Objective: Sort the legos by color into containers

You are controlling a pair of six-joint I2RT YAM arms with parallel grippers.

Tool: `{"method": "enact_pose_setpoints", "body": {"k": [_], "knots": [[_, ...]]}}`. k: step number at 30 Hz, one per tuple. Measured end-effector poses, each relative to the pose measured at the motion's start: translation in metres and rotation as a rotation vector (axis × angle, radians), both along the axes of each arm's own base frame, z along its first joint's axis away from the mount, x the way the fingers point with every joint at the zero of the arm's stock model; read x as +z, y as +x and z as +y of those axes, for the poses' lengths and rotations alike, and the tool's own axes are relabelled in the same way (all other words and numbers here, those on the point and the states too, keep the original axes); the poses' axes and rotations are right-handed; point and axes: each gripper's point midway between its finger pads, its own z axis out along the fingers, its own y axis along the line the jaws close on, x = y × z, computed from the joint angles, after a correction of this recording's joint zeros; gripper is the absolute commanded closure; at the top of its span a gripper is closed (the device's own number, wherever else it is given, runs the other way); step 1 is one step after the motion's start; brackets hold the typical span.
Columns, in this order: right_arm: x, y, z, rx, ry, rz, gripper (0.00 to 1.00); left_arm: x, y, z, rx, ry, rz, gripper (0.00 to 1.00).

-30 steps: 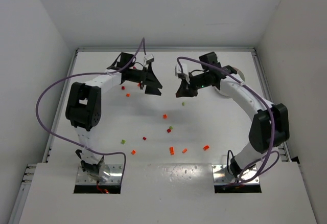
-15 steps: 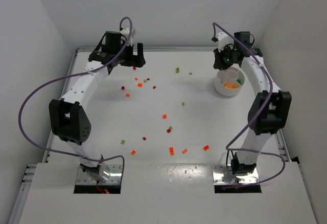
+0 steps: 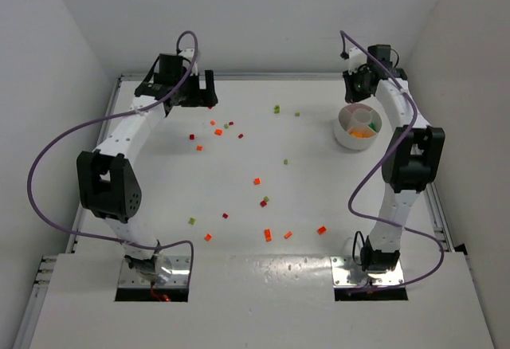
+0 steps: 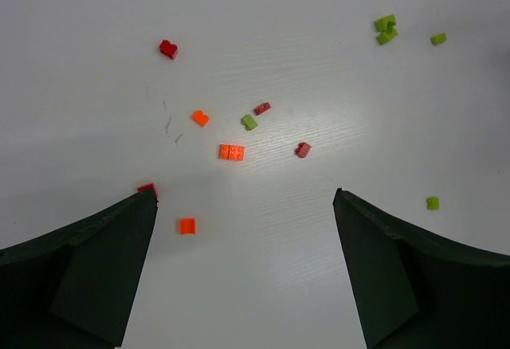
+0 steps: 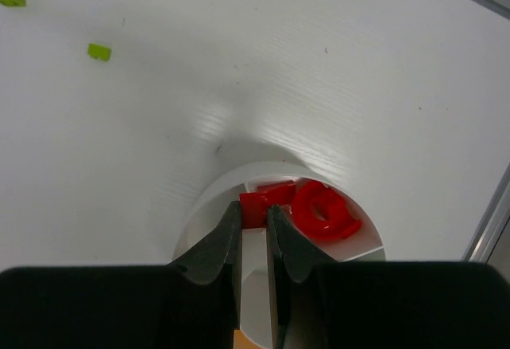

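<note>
Right gripper (image 5: 253, 209) is clenched on a glossy, blocky red lego (image 5: 253, 201) above the round white dish (image 5: 231, 180). Left gripper (image 4: 245, 194) is released, with the smooth tabletop (image 4: 319, 70) below it.

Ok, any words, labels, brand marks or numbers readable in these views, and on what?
None can be read.
legos: studs show, any lettering too small to read.
white dish: plain, no label.
left pincer: bare black, no mark.
right pincer, shut on a red lego: no mark legible on either.
table: no sign or label.
</note>
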Motion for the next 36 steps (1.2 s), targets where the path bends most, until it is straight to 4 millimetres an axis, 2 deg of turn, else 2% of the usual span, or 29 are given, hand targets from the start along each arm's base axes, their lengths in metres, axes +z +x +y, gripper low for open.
{"method": "enact_pose_setpoints", "body": {"k": [10, 17, 21, 24, 28, 30, 31, 33, 36], "knots": [[-0.013, 0.010, -0.026, -0.072, -0.042, 0.017, 0.99, -0.009, -0.003, -0.011, -0.049, 0.024, 0.015, 0.01], [-0.020, 0.016, -0.032, -0.087, -0.059, 0.032, 0.85, -0.016, -0.006, -0.028, -0.095, 0.050, 0.021, 0.01], [-0.024, 0.013, -0.033, -0.092, -0.064, 0.053, 0.68, -0.024, -0.006, -0.029, -0.095, 0.065, 0.036, 0.01], [-0.022, 0.011, -0.035, -0.095, -0.067, 0.059, 0.59, -0.028, -0.005, -0.026, -0.079, 0.080, 0.044, 0.01], [-0.020, 0.012, -0.037, -0.096, -0.072, 0.055, 0.57, -0.036, -0.002, -0.022, -0.058, 0.101, 0.058, 0.01], [-0.020, 0.012, -0.036, -0.092, -0.067, 0.055, 0.56, -0.040, 0.001, -0.020, -0.047, 0.113, 0.068, 0.02], [-0.019, 0.012, -0.033, -0.086, -0.058, 0.055, 0.51, -0.041, 0.004, -0.019, -0.041, 0.119, 0.070, 0.05], [-0.016, 0.012, -0.028, -0.073, -0.032, 0.051, 0.48, -0.043, 0.015, -0.019, -0.028, 0.128, 0.068, 0.07], [0.002, 0.009, -0.018, -0.057, 0.017, 0.023, 0.47, -0.046, 0.037, -0.020, -0.012, 0.141, 0.065, 0.15]]}}
